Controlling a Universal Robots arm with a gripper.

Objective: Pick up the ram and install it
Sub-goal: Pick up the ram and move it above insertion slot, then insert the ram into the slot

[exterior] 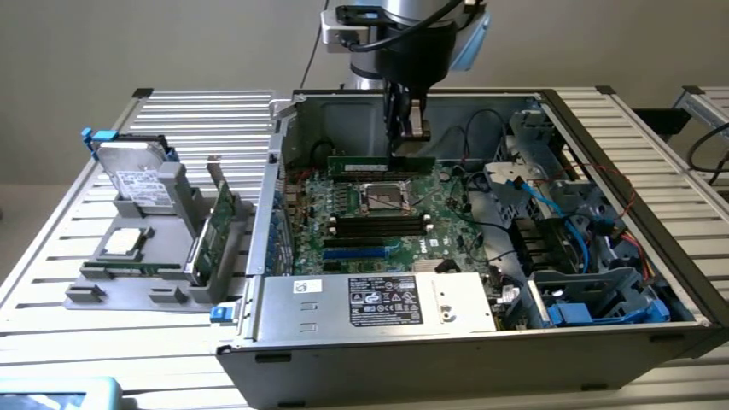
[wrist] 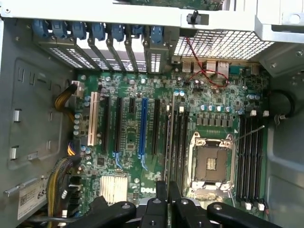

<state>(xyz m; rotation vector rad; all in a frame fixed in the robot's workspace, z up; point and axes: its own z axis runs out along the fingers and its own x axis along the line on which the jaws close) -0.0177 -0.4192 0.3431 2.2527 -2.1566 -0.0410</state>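
The jaws are clamped narrowly on the ram (exterior: 370, 165), gripping its top edge near the middle, slightly toward the exterior view's right. The gripper (exterior: 407, 143) hangs straight down inside the open computer case (exterior: 341, 329). The ram is level and on edge over the motherboard (exterior: 450, 213), toward the case's far wall, just beyond the CPU socket (exterior: 387, 199). The black memory slots (exterior: 381, 226) lie on the socket's nearer side, apart from the ram. From the wrist, the ram (wrist: 170, 137) shows edge-on ahead of the gripper (wrist: 166, 192), beside the socket (wrist: 211, 164)
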